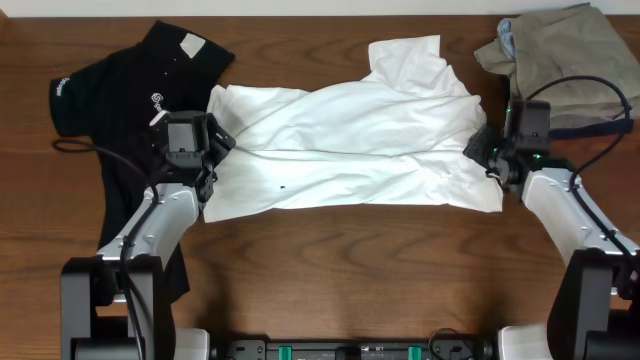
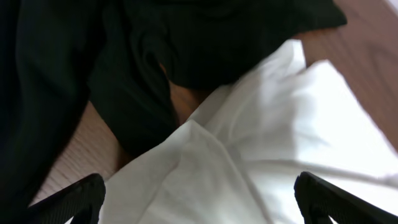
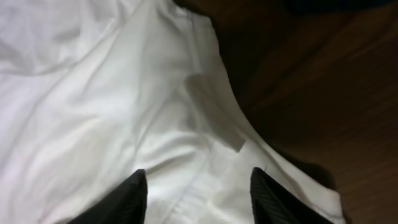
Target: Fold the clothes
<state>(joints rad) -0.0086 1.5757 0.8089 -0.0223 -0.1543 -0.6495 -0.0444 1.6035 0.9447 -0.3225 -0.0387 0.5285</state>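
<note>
The white T-shirt (image 1: 360,140) lies crumpled across the middle of the table, stretched sideways between both arms. The black shirt (image 1: 120,90) lies at the far left, partly under the left arm. My left gripper (image 1: 215,150) is open over the white shirt's left edge; in the left wrist view its wide-apart fingers (image 2: 199,199) straddle white cloth (image 2: 261,143) next to black cloth (image 2: 93,62). My right gripper (image 1: 482,152) is open over the shirt's right edge; its fingers (image 3: 198,196) straddle a hem of white cloth (image 3: 124,106). The robot print is hidden.
A khaki-and-navy stack of garments (image 1: 565,60) sits at the back right, just behind the right arm. Bare wooden table (image 1: 350,270) runs along the front. A black cable (image 1: 75,148) lies at the left.
</note>
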